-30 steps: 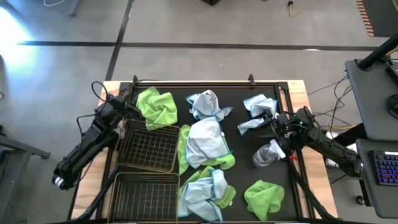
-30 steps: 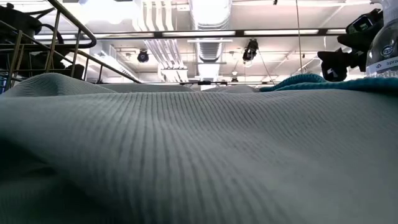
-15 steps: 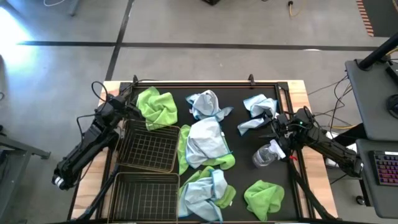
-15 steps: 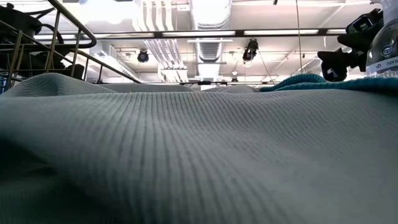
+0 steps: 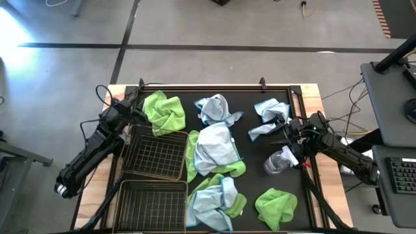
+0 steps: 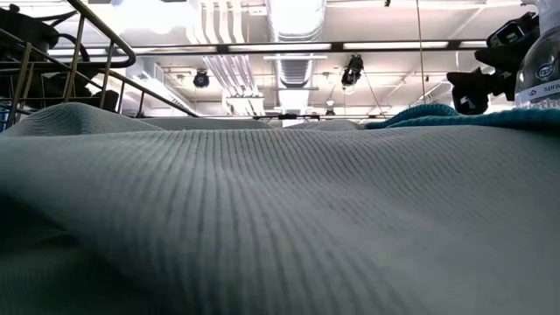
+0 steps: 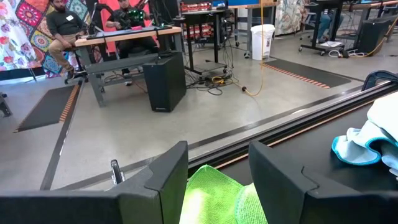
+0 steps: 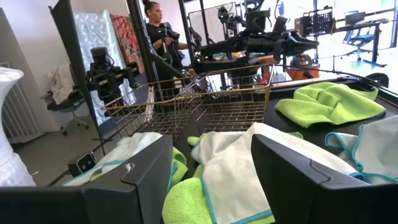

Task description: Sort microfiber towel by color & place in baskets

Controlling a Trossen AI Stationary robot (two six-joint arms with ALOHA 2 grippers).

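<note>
From the low camera a pale ribbed cloth (image 6: 262,219) fills the lower part of my picture, right against the lens, so most of the tabletop is hidden there. At the far right edge I catch the clear spray bottle (image 6: 541,70) with a label starting "spr"; the rest is cut off.

Looking straight down, the black tabletop (image 5: 250,110) sits in a light wood frame. Two wire baskets (image 5: 156,155) stand one behind the other on the left side, and both hold no cloths. Pale blue-white towels (image 5: 213,148) are heaped in the middle, with green edges poking out beneath. More pale ones lie at the far side (image 5: 216,109) and near the right arm (image 5: 270,116). One lime green towel (image 5: 164,112) lies at the far left beside the farther basket, another (image 5: 275,207) at the near right.

My left gripper (image 7: 217,180) hovers low over that far-left green towel (image 7: 214,199), fingers (image 7: 171,177) spread, holding nothing. My right gripper (image 8: 211,168) waits near the bottle, fingers (image 8: 292,168) spread too, empty, facing the cloth pile.

Beyond the tabletop: grey concrete floor, desks, cables, a white bin, seated people in the distance, and one person standing behind the baskets.
</note>
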